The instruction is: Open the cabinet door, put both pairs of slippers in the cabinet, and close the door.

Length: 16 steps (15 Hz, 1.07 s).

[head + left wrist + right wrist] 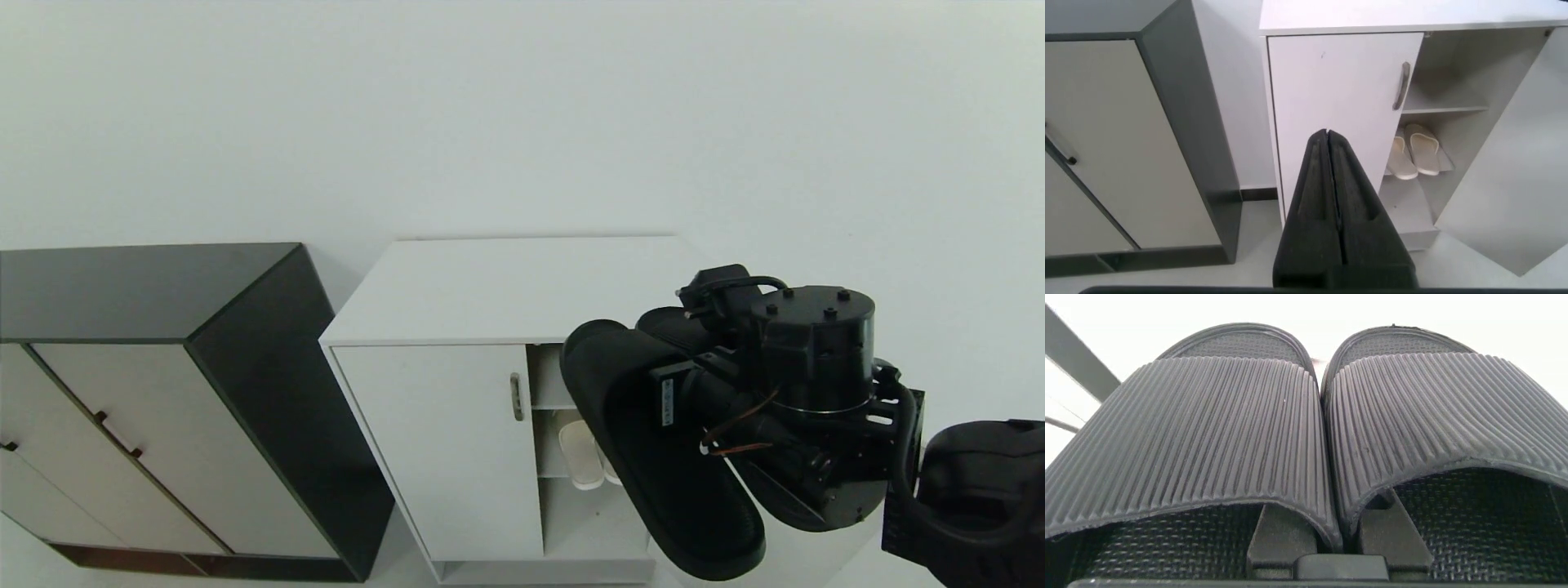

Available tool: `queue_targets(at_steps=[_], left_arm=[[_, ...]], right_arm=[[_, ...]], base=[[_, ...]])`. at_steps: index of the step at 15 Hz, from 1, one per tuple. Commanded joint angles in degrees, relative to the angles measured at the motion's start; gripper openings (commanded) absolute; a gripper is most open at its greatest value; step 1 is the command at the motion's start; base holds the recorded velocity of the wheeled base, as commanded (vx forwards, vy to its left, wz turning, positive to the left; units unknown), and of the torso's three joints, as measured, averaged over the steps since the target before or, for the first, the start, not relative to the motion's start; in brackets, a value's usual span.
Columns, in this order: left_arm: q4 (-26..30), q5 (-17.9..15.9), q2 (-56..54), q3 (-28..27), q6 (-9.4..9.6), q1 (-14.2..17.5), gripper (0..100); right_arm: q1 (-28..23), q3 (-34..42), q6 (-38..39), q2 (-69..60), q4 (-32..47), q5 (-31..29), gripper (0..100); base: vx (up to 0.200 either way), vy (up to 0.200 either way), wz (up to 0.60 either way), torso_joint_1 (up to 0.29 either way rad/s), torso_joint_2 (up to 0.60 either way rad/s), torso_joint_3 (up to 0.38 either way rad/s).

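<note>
Right gripper (1333, 539) clamped on the black slippers (653, 441), held in front of the open cabinet (506, 286); white slippers (581, 457) already on the middle shelf (563, 474). Step, as judged: stowing second pair. Next: carry them inside, release, shut door (1511, 188).

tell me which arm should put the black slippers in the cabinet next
Right, most likely. The right gripper holds the black slippers in front of the open cabinet; the left gripper is shut and empty.
</note>
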Motion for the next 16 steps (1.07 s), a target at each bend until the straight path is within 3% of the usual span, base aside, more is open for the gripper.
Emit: queue_targets(at_steps=[1, 12, 16], left_arm=[[-0.01, 0.01, 0.04, 0.00, 0.01, 0.00, 0], [-0.01, 0.01, 0.04, 0.00, 0.01, 0.00, 0], [-0.01, 0.01, 0.04, 0.00, 0.01, 0.00, 0]], right_arm=[[0.05, 0.06, 0.00, 0.09, -0.05, 0.08, 0], [-0.13, 1.73, -0.44, 1.32, -5.06, 0.35, 0], [-0.13, 1.82, -0.44, 1.67, -5.23, 0.26, 0]], base=[[0.000, 0.000, 0.00, 0.000, 0.00, 0.000], [0.000, 0.000, 0.00, 0.000, 0.00, 0.000], [0.000, 0.000, 0.00, -0.149, 0.35, 0.196]])
